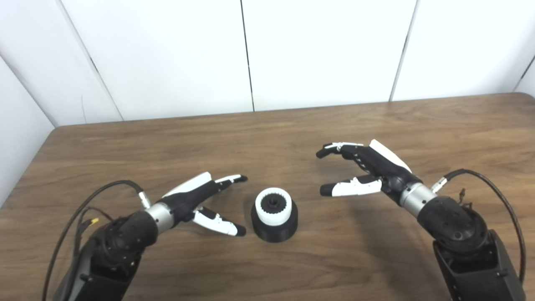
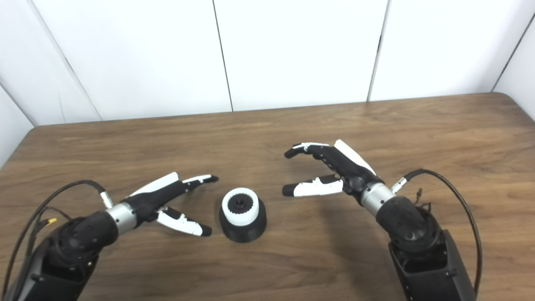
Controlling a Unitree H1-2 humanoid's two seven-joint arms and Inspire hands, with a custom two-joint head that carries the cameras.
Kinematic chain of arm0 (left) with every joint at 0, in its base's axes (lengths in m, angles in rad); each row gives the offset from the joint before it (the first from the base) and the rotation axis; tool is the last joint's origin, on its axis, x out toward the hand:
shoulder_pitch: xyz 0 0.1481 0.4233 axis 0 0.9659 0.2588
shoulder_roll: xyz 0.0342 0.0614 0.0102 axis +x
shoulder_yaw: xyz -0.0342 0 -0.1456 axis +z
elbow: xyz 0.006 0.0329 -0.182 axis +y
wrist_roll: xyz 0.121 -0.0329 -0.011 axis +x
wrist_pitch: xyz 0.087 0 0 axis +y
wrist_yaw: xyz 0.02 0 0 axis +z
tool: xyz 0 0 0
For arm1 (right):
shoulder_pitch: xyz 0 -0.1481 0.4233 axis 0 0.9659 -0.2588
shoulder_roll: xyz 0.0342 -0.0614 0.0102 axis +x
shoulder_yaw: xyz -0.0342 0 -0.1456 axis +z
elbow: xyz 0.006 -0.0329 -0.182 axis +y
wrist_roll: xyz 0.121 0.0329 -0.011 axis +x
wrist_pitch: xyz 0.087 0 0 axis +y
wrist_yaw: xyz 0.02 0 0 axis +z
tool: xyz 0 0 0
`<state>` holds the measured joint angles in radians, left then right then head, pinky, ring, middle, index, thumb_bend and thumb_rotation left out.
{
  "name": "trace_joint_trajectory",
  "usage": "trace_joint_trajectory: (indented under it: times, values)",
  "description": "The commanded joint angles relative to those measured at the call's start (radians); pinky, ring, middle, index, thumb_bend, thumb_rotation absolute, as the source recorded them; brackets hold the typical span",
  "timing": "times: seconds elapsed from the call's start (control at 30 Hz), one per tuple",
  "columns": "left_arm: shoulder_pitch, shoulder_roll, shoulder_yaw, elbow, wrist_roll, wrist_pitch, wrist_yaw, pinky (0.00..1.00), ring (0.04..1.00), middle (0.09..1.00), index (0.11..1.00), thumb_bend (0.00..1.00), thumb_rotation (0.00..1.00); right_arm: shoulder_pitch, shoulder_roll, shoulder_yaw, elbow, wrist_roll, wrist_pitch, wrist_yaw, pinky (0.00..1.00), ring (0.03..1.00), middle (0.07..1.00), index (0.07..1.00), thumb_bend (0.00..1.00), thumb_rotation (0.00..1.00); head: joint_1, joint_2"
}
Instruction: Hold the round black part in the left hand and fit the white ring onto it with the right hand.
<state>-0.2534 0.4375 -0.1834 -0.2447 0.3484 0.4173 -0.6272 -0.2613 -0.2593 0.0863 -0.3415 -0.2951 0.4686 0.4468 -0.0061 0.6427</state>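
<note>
The round black part (image 1: 274, 228) stands on the wooden table (image 1: 267, 138) near the front middle. The white ring (image 1: 273, 207), toothed on its inside, sits on top of it. My left hand (image 1: 205, 200) is open just left of the part, fingers apart, not touching it. My right hand (image 1: 359, 169) is open to the right of the part and a little farther back, fingers spread, holding nothing. The same scene shows in the right eye view: the part (image 2: 242, 228), the ring (image 2: 240, 207), the left hand (image 2: 171, 200), the right hand (image 2: 328, 169).
White wall panels (image 1: 250, 54) rise behind the table's far edge. Black cables (image 1: 497, 196) loop from each forearm over the table near its front corners.
</note>
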Motion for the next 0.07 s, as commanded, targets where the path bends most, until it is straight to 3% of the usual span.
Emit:
trace_joint_trajectory:
  times: [0.0,0.03]
  values:
    - [0.024,-0.032,0.068,0.01,-0.059,-0.02,0.084,0.95,1.0,1.0,0.983,0.99,0.59,-0.003,0.029,-0.036,-0.005,0.06,-0.013,-0.043,0.95,0.932,0.877,0.793,0.98,0.51,-0.001,-0.002]
    - [0.035,-0.049,0.089,0.016,-0.08,-0.03,0.106,0.96,1.0,1.0,0.977,0.97,0.62,0.004,0.035,-0.04,-0.004,0.07,-0.012,-0.05,0.93,0.927,0.885,0.807,0.93,0.56,-0.001,-0.002]
